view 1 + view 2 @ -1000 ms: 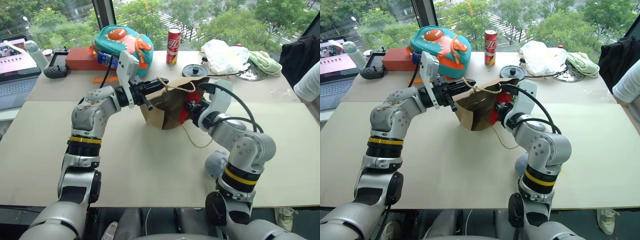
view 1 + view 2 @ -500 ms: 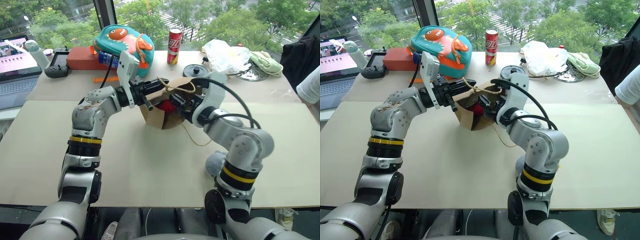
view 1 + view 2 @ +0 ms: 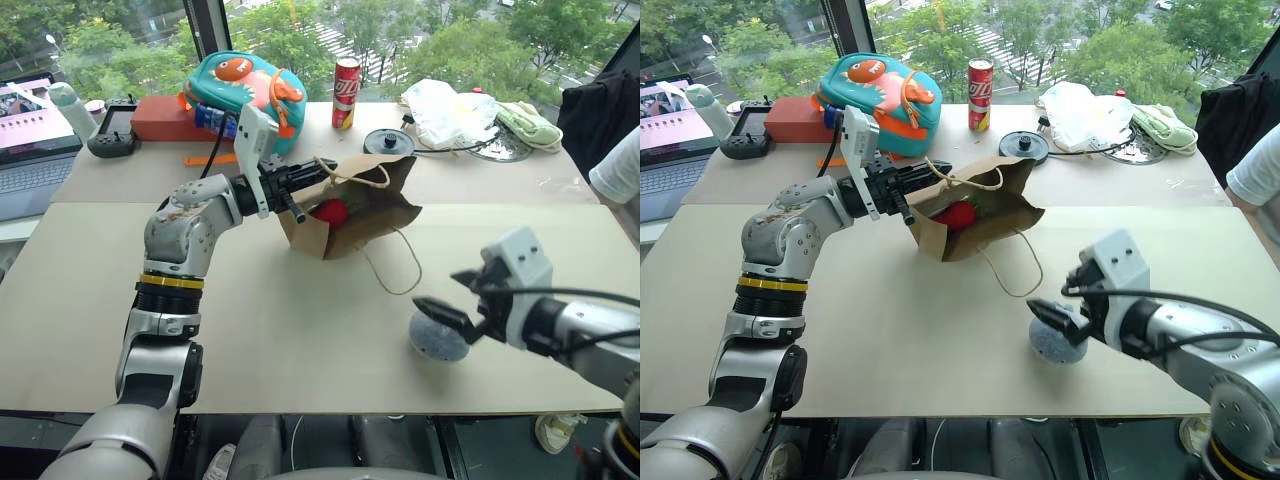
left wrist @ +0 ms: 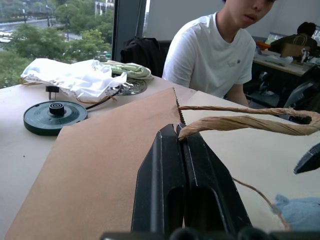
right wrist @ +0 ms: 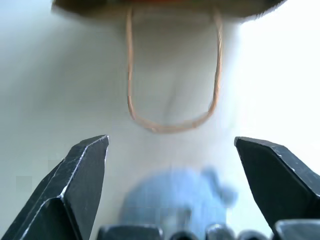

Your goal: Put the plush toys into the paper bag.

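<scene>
The brown paper bag (image 3: 368,203) lies tilted on the table's middle, its mouth held up by my left gripper (image 3: 298,192), which is shut on the rim beside a cord handle (image 4: 240,122). The red plush toy (image 3: 331,211) sits inside the bag's mouth. The bag's other handle (image 3: 396,268) trails loose on the table. The grey-blue plush toy (image 3: 437,338) rests on the table near the front right. My right gripper (image 3: 441,290) hovers just above and behind it, open, with nothing between its fingers; the right wrist view shows the toy (image 5: 175,197) low between them.
A teal-and-orange fish backpack (image 3: 240,80), a red can (image 3: 347,92), a dark round disc (image 3: 388,140) and a white plastic bag (image 3: 450,110) stand along the far edge. A laptop (image 3: 35,130) is at far left. A person in a white shirt (image 4: 215,50) sits at the right.
My right gripper has come out of the bag's mouth, leaving the red toy inside, opened wide, and swung back to the near right above the grey-blue toy. The left gripper kept still.
</scene>
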`<move>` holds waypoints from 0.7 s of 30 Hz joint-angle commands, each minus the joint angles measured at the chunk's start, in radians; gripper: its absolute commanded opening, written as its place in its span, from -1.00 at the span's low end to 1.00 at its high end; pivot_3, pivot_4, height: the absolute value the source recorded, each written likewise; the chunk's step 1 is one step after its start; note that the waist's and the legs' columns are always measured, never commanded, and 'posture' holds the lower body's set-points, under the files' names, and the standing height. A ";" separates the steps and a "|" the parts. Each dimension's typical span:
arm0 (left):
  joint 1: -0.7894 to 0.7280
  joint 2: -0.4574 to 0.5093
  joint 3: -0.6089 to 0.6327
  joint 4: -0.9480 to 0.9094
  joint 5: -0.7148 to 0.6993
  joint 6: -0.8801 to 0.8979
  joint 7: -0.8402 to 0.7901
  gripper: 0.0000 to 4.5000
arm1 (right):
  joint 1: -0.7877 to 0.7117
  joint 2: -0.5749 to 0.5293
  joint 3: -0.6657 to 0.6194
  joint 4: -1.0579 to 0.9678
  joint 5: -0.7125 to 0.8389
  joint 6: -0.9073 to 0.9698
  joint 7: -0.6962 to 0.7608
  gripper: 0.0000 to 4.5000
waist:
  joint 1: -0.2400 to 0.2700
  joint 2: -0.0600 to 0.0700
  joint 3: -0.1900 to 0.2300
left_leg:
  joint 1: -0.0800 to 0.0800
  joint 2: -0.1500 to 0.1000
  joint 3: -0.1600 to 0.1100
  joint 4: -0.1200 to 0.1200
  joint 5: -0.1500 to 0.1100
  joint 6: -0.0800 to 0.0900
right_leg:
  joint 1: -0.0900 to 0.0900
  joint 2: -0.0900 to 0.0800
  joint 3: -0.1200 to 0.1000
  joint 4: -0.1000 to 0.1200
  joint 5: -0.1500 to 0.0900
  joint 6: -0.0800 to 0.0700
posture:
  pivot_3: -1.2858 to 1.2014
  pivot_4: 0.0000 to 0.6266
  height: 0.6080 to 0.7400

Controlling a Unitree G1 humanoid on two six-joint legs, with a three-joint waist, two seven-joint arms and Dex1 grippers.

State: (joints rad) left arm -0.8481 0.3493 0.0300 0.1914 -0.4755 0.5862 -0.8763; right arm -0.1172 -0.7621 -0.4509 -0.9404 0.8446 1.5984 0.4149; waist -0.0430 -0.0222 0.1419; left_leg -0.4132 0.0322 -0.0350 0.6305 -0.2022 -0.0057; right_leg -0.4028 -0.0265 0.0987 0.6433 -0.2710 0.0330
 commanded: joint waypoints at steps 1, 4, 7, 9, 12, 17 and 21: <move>-0.012 0.000 0.010 -0.025 -0.014 -0.009 -0.003 -1.00 | 0.075 -0.042 0.043 -0.011 -0.038 -0.047 -0.002 0.99 | 0.000 0.000 0.000 | 0.000 0.000 0.000 0.000 0.000 0.000 | 0.000 0.000 0.000 0.000 0.000 0.000 | 0.03 -0.52 0.98; -0.013 0.000 0.011 -0.025 -0.015 -0.008 -0.003 -1.00 | 0.137 -0.053 0.125 0.032 -0.106 -0.090 -0.048 0.99 | 0.001 0.000 0.000 | 0.000 0.000 0.001 0.001 0.000 0.000 | 0.000 0.000 0.001 0.000 -0.001 0.001 | 0.03 -0.52 0.98; -0.014 -0.001 0.010 -0.024 -0.014 -0.008 -0.002 -1.00 | 0.152 -0.028 0.179 0.072 -0.159 -0.122 -0.090 0.99 | 0.001 0.000 0.000 | 0.000 0.000 0.001 0.002 0.000 0.000 | 0.000 0.000 0.001 0.000 -0.001 0.001 | 0.03 -0.52 0.98; -0.015 0.000 0.010 -0.024 -0.013 -0.009 -0.002 -1.00 | 0.140 0.012 0.183 0.096 -0.179 -0.140 -0.112 0.99 | 0.001 0.000 0.000 | 0.000 0.000 0.001 0.002 0.000 0.000 | 0.000 0.000 0.001 0.000 -0.001 0.001 | 0.03 -0.52 0.98; -0.016 0.001 0.010 -0.021 -0.012 -0.010 -0.003 -1.00 | 0.124 0.047 0.183 0.109 -0.200 -0.164 -0.125 0.77 | 0.002 0.000 0.000 | 0.000 0.000 0.001 0.002 0.000 0.000 | 0.000 0.000 0.001 0.001 -0.001 0.001 | 0.03 -0.52 0.98; -0.018 0.002 0.010 -0.019 -0.011 -0.011 -0.004 -1.00 | 0.098 0.082 0.197 0.102 -0.208 -0.175 -0.125 0.10 | 0.004 0.000 0.000 | 0.000 0.000 0.001 0.002 0.000 0.000 | 0.000 0.000 0.001 0.001 -0.001 0.001 | 0.03 -0.52 0.98; -0.017 0.002 0.010 -0.021 -0.012 -0.011 -0.004 -1.00 | 0.085 0.098 0.199 0.094 -0.205 -0.181 -0.119 -0.49 | 0.003 0.000 0.000 | 0.000 0.000 0.000 0.002 0.000 0.000 | 0.000 0.000 0.001 0.001 -0.001 0.001 | 0.03 -0.52 0.98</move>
State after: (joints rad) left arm -0.8483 0.3480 0.0289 0.1914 -0.4752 0.5862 -0.8768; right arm -0.0202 -0.6712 -0.2425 -0.8151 0.6398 1.4392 0.2934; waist -0.0397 -0.0223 0.1419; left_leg -0.4137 0.0317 -0.0346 0.6322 -0.2022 -0.0057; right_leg -0.4026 -0.0268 0.0994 0.6438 -0.2716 0.0340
